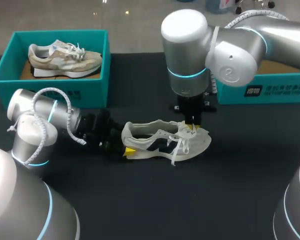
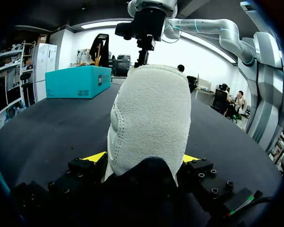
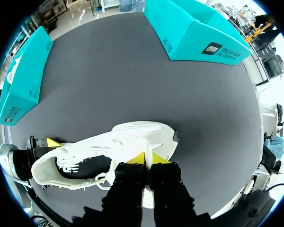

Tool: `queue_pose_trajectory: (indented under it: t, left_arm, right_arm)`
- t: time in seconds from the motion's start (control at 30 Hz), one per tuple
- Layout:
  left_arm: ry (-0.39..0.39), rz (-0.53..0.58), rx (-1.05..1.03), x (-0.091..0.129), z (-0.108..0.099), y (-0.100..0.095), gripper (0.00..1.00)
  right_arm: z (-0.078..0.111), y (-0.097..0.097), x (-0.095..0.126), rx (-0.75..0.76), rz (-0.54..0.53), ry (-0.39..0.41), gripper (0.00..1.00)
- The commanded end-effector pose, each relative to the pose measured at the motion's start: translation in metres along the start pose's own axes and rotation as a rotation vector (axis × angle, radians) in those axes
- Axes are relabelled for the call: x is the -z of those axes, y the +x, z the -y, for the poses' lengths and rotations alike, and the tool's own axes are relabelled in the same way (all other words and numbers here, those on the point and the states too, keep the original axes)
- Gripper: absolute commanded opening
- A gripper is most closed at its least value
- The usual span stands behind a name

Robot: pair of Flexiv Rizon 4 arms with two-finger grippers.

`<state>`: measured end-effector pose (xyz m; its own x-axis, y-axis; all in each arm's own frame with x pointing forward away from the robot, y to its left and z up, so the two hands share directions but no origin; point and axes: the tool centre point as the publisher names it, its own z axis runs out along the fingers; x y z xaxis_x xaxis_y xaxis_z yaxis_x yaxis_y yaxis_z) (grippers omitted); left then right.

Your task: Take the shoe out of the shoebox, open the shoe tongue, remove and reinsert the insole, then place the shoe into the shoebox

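White shoe (image 1: 165,142) gripped at 2 ends on the black table (image 1: 230,190)
Head view: the shoe lies on its sole near the table's middle, outside both boxes, toe to the right; the left gripper (image 1: 126,147) is clamped on its heel; the right gripper (image 1: 192,129) comes down on the tongue and laces; a teal shoebox (image 1: 92,92) far left holds 1 beige shoe (image 1: 65,59); a 2nd teal box (image 1: 270,90) sits far right; left wrist view: the grey heel fills the space between both yellow tips, touching each; right wrist view: the fingers stand nearly together, pinching a white strip of the upper at the tongue.
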<state>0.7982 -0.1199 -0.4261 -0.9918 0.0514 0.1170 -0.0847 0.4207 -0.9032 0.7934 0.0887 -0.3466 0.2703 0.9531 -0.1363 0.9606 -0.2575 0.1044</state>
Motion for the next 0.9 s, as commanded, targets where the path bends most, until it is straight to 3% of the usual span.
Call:
queue_pose_trajectory:
  t: [0.03, 0.13, 0.27, 0.33, 0.5, 0.53, 0.57, 0.6, 0.9]
  left_arm:
    - [-0.002, -0.001, 0.001, -0.001, -0.003, -0.002, 0.00]
    - [-0.002, -0.001, 0.001, -0.001, -0.003, -0.002, 0.00]
    - [-0.002, -0.001, 0.001, -0.001, -0.003, -0.002, 0.00]
    - [-0.002, -0.001, 0.001, -0.001, -0.003, -0.002, 0.00]
    - [-0.002, -0.001, 0.001, -0.001, -0.003, -0.002, 0.00]
    - [-0.002, -0.001, 0.001, -0.001, -0.003, -0.002, 0.00]
    - [-0.002, -0.001, 0.001, -0.001, -0.003, -0.002, 0.00]
    - [-0.002, -0.001, 0.001, -0.001, -0.003, -0.002, 0.00]
    - [-0.002, -0.001, 0.001, -0.001, -0.003, -0.002, 0.00]
  right_arm:
    - [0.001, -0.009, -0.015, -0.016, -0.056, -0.004, 0.09]
    - [0.003, -0.012, -0.026, -0.030, -0.045, 0.003, 0.18]
    - [0.004, -0.014, -0.039, -0.044, -0.026, 0.015, 0.11]
    - [0.006, -0.014, -0.041, -0.048, -0.021, 0.020, 0.16]
    - [0.005, -0.016, -0.033, -0.062, -0.031, 0.001, 0.47]
    - [0.006, -0.014, -0.027, -0.064, -0.038, -0.006, 0.62]
    - [0.007, -0.013, -0.021, -0.065, -0.047, -0.017, 0.92]
    - [0.003, -0.015, -0.021, -0.065, -0.052, -0.022, 1.00]
    - [0.000, -0.006, 0.036, -0.015, -0.176, -0.117, 1.00]
